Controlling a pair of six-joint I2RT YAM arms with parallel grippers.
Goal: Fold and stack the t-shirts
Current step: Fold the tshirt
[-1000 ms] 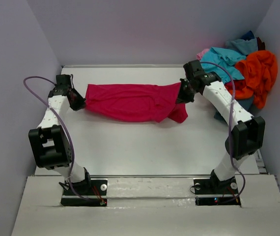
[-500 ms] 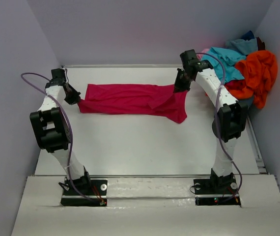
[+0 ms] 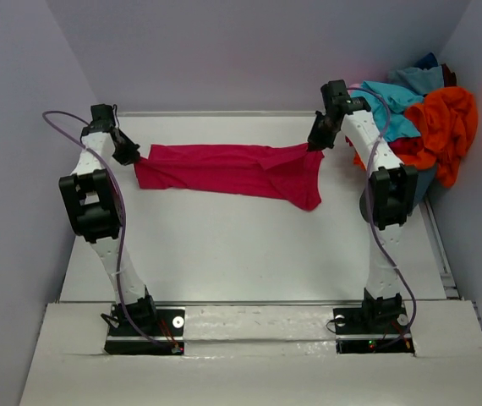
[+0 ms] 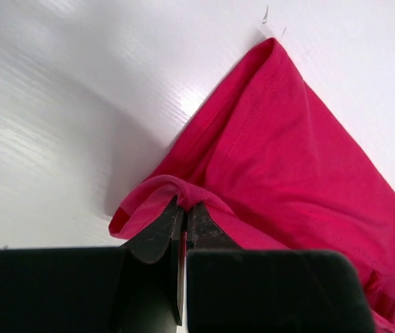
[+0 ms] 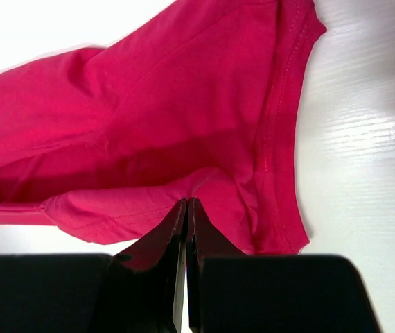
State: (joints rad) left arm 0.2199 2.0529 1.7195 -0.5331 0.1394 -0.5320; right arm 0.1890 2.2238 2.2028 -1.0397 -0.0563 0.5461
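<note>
Across the upper middle of the overhead frame, the crimson-magenta t-shirt [image 3: 224,169] stretches as a long band over the white desk [image 3: 249,254], one corner drooping at its lower right. At the band's left tip, the left end effector [image 3: 131,156] is pinched tight on a small fold of the hem, its fingers all but touching. At the right tip, the right end effector [image 3: 315,144] is clamped just as narrowly on a stitched edge. In the upper right corner a heap holds an orange t-shirt [image 3: 448,123] and a turquoise t-shirt [image 3: 389,101].
</note>
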